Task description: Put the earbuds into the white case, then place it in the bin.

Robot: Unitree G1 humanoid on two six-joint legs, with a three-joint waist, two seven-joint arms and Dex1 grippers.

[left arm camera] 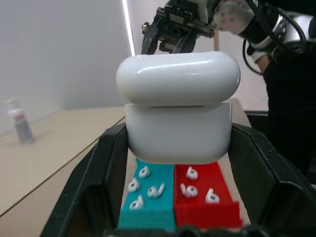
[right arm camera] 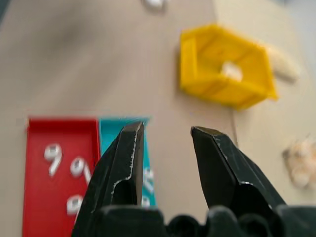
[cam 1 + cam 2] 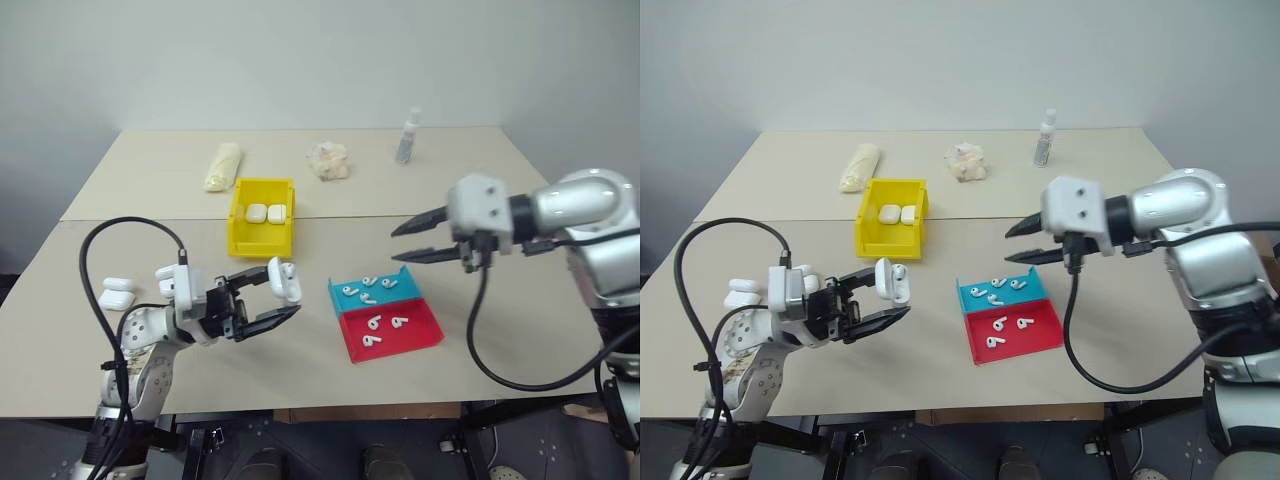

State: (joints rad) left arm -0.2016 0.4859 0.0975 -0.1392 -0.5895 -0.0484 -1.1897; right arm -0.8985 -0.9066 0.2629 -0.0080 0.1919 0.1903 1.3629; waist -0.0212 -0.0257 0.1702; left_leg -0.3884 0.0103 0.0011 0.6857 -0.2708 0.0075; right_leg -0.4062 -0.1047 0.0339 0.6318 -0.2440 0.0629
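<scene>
The place reads as a robotics lab or test room; two plain beige tables [image 3: 480, 190] stand pushed together against a bare pale wall [image 3: 320, 60]; small props sit laid out in order, a yellow bin [image 3: 262, 232], a blue tray [image 3: 375, 292], a red tray [image 3: 392, 330]; loose black cables [image 3: 130, 230] trail over the tabletop.

On the table [image 3: 500, 180], the bin [image 3: 262, 230] sat at centre frame with two cases [image 3: 266, 213] inside. Two adjoining trays [image 3: 385, 318] lay lower right of it, earbuds [image 3: 372, 290] in both. A spray bottle [image 3: 407, 137] stood upper right, a crumpled wad [image 3: 328, 160] and a wrapped roll [image 3: 222, 165] behind the bin. Spare cases [image 3: 118, 292] lay far left.
</scene>
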